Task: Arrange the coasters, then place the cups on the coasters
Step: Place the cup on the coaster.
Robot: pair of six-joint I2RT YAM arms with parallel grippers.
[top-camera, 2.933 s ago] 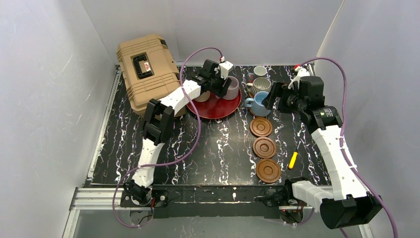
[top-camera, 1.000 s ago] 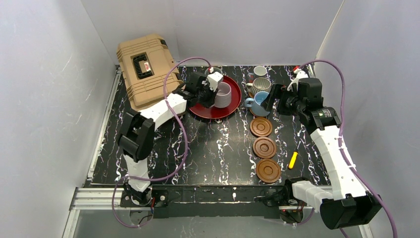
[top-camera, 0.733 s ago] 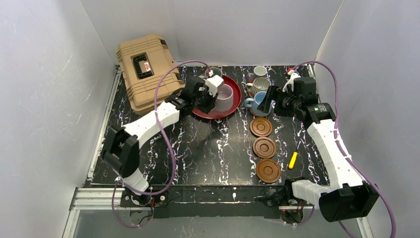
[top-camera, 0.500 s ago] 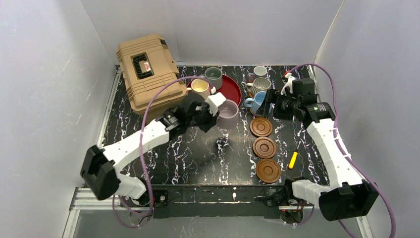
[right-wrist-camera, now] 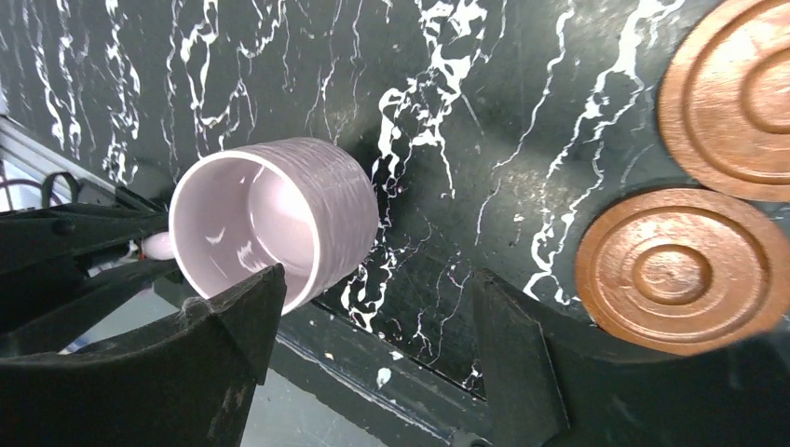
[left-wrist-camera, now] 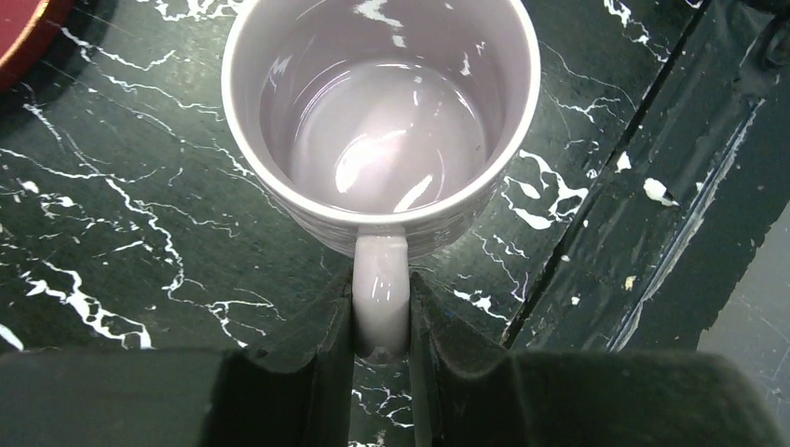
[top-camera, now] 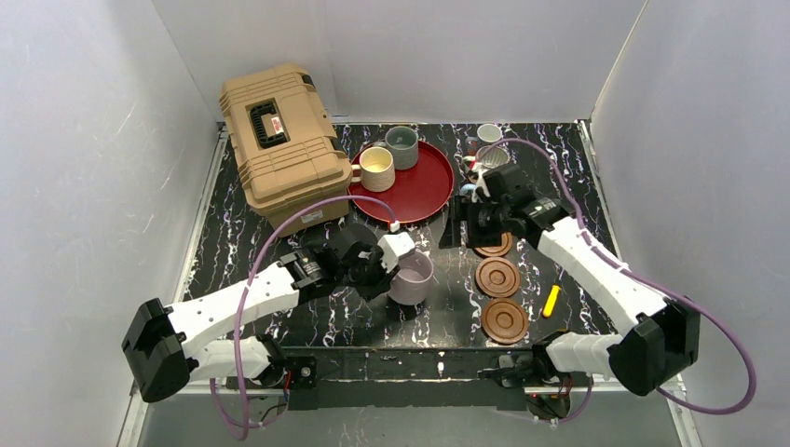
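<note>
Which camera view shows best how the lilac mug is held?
The left wrist view: it looks straight into the lilac mug and shows the left gripper clamped on its handle. The top external view shows the mug small, with the grip unclear. The right wrist view shows only its outer wall and rim.

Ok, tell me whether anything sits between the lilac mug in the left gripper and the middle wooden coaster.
Nothing visible does. Only bare marbled tabletop lies between the lilac mug, held by its handle in the left gripper, and the middle wooden coaster. The right gripper hangs open in the air farther back.
</note>
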